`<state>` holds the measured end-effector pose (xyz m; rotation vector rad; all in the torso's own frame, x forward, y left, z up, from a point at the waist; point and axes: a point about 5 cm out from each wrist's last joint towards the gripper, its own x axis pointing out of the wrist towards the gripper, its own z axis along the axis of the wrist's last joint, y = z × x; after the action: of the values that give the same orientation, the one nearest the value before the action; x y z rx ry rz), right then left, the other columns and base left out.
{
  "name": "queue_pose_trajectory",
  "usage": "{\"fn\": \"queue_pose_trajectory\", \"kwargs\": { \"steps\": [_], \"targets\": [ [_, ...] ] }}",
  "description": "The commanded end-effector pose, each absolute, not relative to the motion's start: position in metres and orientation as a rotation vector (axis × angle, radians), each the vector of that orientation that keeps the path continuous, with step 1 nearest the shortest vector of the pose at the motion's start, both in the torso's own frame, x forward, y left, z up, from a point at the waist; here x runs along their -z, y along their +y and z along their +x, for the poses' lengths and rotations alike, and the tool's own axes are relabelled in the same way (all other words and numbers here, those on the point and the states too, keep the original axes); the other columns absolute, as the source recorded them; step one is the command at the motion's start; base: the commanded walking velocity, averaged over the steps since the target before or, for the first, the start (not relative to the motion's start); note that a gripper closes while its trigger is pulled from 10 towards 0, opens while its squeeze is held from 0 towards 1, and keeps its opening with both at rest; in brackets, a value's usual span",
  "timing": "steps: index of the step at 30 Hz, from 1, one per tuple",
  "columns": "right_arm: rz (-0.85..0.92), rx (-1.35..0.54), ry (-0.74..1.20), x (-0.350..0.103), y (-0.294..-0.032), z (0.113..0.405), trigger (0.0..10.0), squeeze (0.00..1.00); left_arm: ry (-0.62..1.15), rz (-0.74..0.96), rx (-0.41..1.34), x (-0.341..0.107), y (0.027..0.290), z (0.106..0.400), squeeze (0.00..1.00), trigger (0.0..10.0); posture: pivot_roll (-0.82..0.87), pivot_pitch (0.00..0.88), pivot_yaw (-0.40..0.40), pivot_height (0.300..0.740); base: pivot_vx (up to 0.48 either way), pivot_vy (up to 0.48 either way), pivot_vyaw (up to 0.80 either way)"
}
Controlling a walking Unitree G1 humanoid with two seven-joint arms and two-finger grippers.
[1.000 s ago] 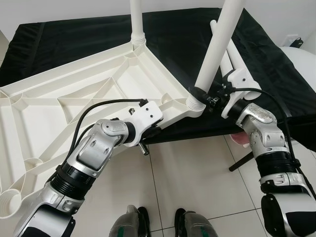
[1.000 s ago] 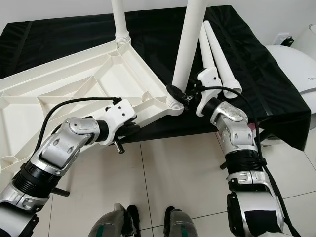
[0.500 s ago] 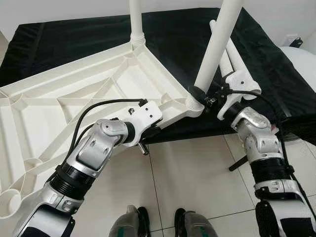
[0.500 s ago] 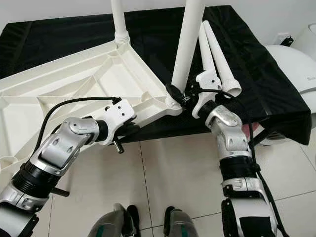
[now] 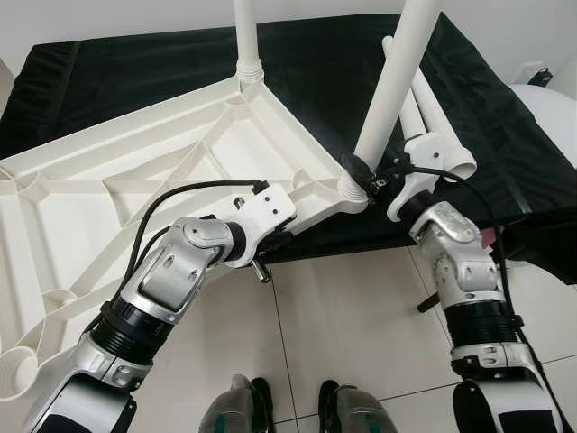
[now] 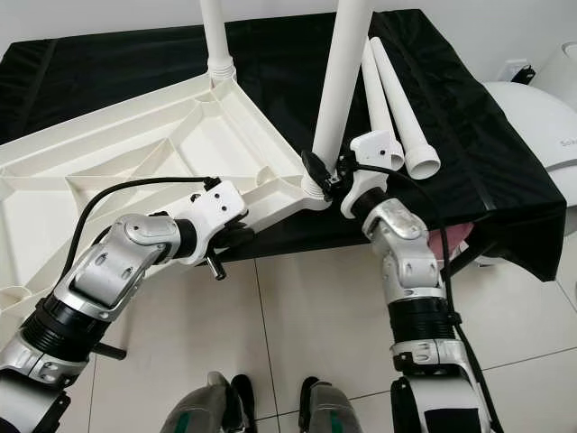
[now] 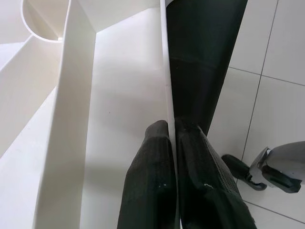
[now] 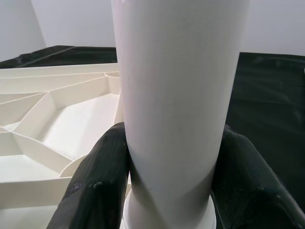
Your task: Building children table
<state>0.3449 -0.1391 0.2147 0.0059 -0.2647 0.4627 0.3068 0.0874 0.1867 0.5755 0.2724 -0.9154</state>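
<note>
An upturned white plastic tabletop (image 5: 135, 171) lies on a black-covered surface, its near edge overhanging the floor. One white leg (image 5: 245, 36) stands in the far corner socket. A second white leg (image 5: 392, 81) leans slightly in the near right corner socket (image 5: 353, 191). My right gripper (image 8: 171, 157) is shut on this leg just above the socket, one black finger (image 8: 97, 181) on each side. My left gripper (image 7: 171, 125) is shut on the tabletop's near rim (image 7: 167, 86), seen below the left wrist (image 5: 261, 212). Two loose legs (image 6: 397, 99) lie on the cloth behind the right wrist.
A white rounded appliance (image 6: 541, 117) stands at the far right beside the black cloth (image 5: 135, 63). Tiled floor (image 5: 343, 316) lies beneath the overhanging edge, with my feet (image 5: 243, 406) at the bottom. A dark stand leg (image 5: 433, 298) and something pink (image 6: 446, 242) sit under the cloth's right corner.
My right forearm and elbow have swung leftward while the gripper stays on the leg's base. The left arm and the tabletop have not moved.
</note>
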Motion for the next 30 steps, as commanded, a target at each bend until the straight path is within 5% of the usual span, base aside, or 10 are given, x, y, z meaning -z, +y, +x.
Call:
{"fn": "queue_pose_trajectory", "kwargs": {
  "steps": [1, 30],
  "targets": [
    [0.05, -0.459, -0.293, -0.22, -0.13, 0.341, 10.0, 0.0, 0.26, 0.601, 0.892, -0.187, 0.089, 0.307, 0.0, 10.0, -0.09, 0.183, 0.033, 0.74, 0.0, 0.0, 0.0],
    [0.046, -0.067, -0.291, -0.226, -0.096, 0.33, 10.0, 0.0, 0.254, 0.603, 0.893, -0.187, 0.087, 0.307, 0.0, 10.0, -0.08, 0.162, 0.025, 0.74, 0.0, 0.0, 0.0]
  ]
}}
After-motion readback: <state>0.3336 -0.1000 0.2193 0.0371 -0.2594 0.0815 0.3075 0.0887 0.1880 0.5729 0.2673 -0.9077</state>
